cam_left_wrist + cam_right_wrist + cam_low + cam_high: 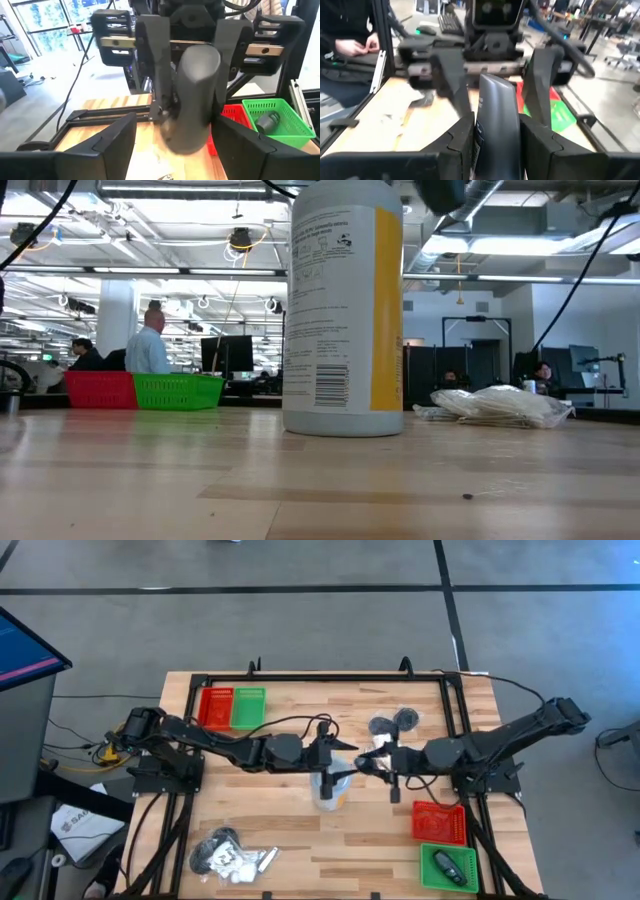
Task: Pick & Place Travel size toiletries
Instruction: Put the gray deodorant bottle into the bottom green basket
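My right gripper (496,122) is shut on a dark grey oblong toiletry piece (495,100), held in the air above the middle of the table (368,762). My left gripper (175,122) faces it from the table's left (343,760). It is open, with one finger on each side of the same piece (192,100) and a gap showing at both sides. Other toiletries lie in two heaps: one near the table's near left corner (230,855), one of sachets and dark pieces toward the far right (395,723). The far-right heap (500,405) also shows in the low view. My right gripper pinches the dark grey piece between its two fingers, which lie on its two sides (482,135). The fingers come level from the table's right. The piece is lifted clear of the table and sticks out past the fingertips toward my left gripper, standing upright in the left wrist view (200,65).
A white round container with yellow on it (328,790) (345,310) stands on the table just nearer than the grippers. Red and green trays sit at the far left (232,707) (150,390). Another red tray (440,822) and a green one (447,867) holding a dark item sit near right.
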`<state>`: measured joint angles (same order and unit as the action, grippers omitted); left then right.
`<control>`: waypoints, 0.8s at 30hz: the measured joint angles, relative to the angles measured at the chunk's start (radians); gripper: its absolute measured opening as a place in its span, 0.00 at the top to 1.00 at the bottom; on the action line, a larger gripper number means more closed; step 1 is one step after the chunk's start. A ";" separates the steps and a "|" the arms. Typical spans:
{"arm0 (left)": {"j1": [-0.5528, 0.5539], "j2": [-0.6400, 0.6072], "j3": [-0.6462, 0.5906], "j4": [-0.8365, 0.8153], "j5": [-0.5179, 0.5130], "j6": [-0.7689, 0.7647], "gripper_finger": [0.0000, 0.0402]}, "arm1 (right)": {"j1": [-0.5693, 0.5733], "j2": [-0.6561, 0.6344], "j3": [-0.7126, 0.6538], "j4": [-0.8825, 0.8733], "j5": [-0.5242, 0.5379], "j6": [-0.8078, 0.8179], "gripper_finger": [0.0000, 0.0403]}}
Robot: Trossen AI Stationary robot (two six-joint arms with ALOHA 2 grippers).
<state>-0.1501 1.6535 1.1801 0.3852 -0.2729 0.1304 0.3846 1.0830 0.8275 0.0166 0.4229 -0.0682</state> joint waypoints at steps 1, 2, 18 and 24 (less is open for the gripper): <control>0.000 0.000 0.000 0.003 -0.001 -0.001 0.40 | 0.013 -0.014 0.000 -0.031 0.010 0.018 0.72; -0.001 -0.002 0.000 0.004 -0.002 -0.003 0.41 | 0.028 -0.026 0.000 -0.062 0.022 0.036 0.72; -0.024 -0.002 0.000 -0.008 0.000 -0.015 0.43 | 0.410 -0.047 0.000 -0.410 0.285 0.526 0.72; -0.035 -0.022 -0.002 -0.006 0.003 -0.041 0.44 | 0.603 0.038 0.000 -0.504 0.414 0.818 0.72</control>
<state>-0.1850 1.6315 1.1785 0.3792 -0.2698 0.0890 0.9880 1.1213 0.8276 -0.4872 0.8368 0.7494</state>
